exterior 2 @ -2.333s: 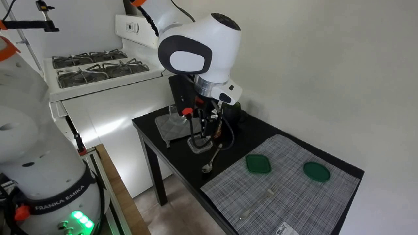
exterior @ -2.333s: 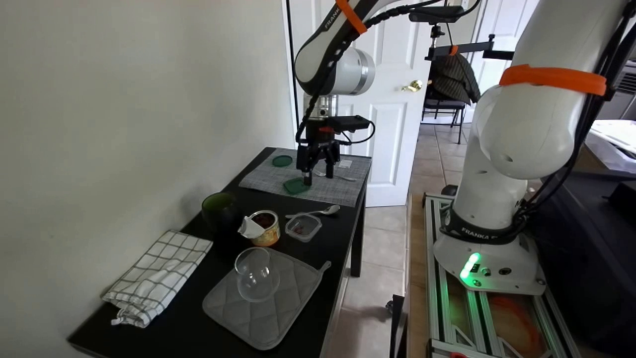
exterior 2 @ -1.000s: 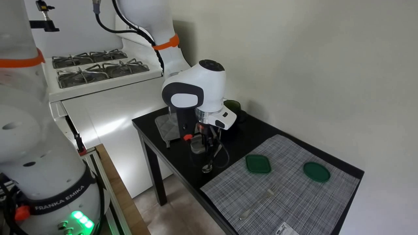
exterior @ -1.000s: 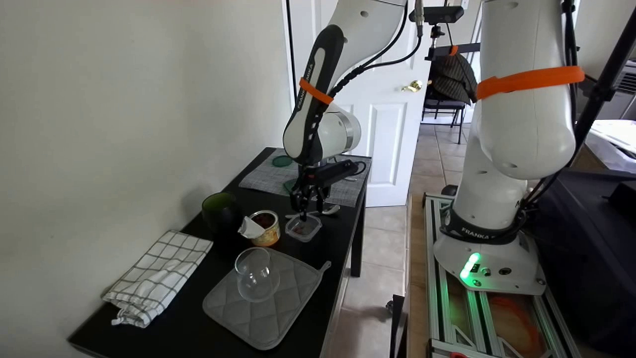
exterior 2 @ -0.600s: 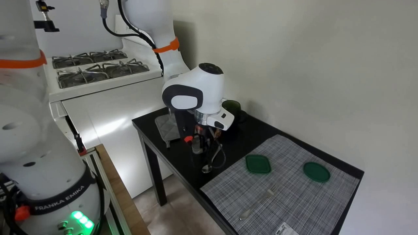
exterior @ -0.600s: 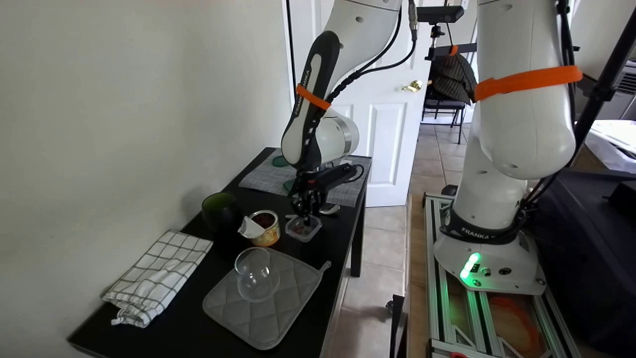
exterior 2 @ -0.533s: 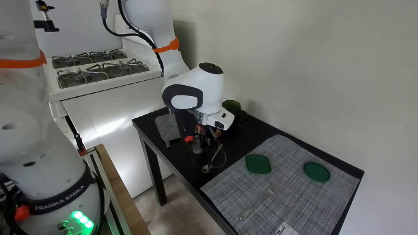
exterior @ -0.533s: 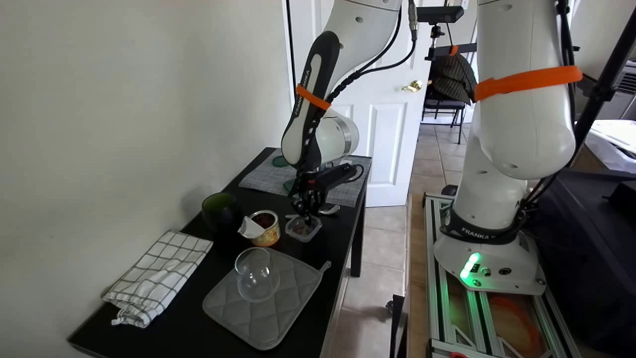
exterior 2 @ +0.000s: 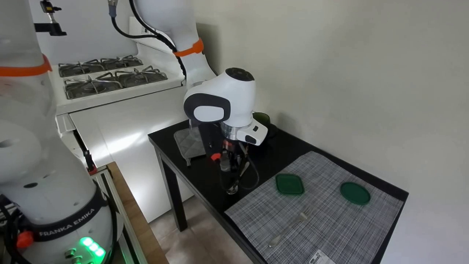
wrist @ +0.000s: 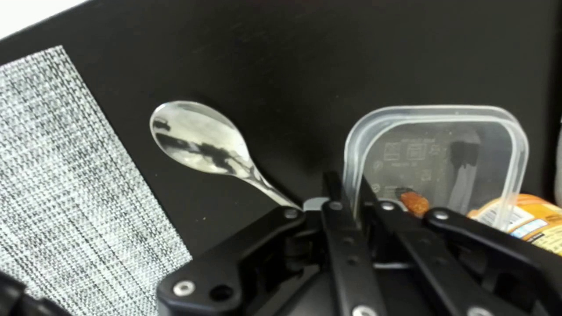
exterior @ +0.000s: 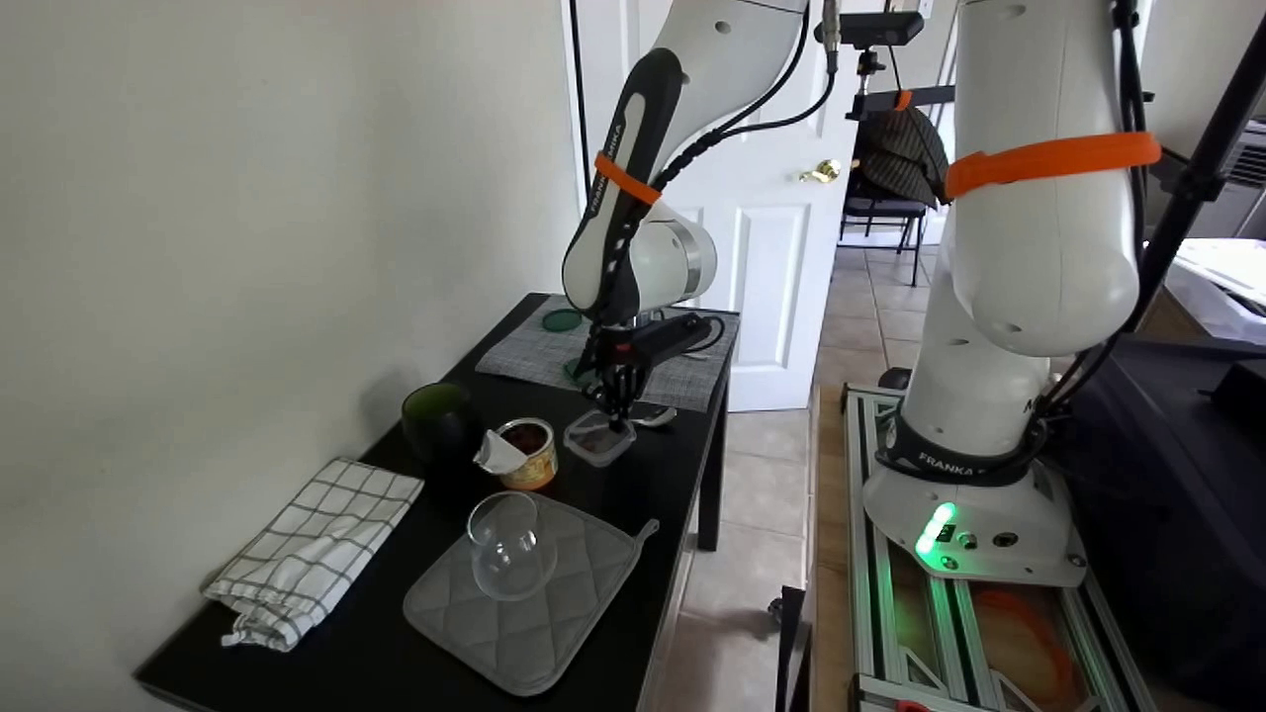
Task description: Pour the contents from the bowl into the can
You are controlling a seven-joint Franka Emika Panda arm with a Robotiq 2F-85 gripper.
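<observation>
The bowl is a clear, squarish plastic container (exterior: 586, 457) with an orange-brown piece (wrist: 415, 203) on its floor in the wrist view. My gripper (wrist: 350, 189) is shut on its near wall, with the clear rim (wrist: 439, 110) pinched between the fingertips. The bowl looks slightly raised from the table. Left of it in an exterior view stands the can (exterior: 534, 469), short, tan-orange, pale-rimmed, with dark reddish contents and a peeled whitish lid hanging over one side. Only the can's orange label (wrist: 538, 221) shows past the bowl's corner in the wrist view.
A spoon (wrist: 199, 140) lies beside the bowl. A dark green mug (exterior: 440, 420) stands behind the can near the wall. A round clear glass (exterior: 512, 559) sits on a grey pot holder (exterior: 514, 643). Green lids (exterior 2: 289, 184) and a fork (exterior 2: 291, 226) lie on the placemat.
My gripper came down to the bowl and shut on its wall. Over the last half second the gripper and bowl have moved slightly upward together. The can has stayed put.
</observation>
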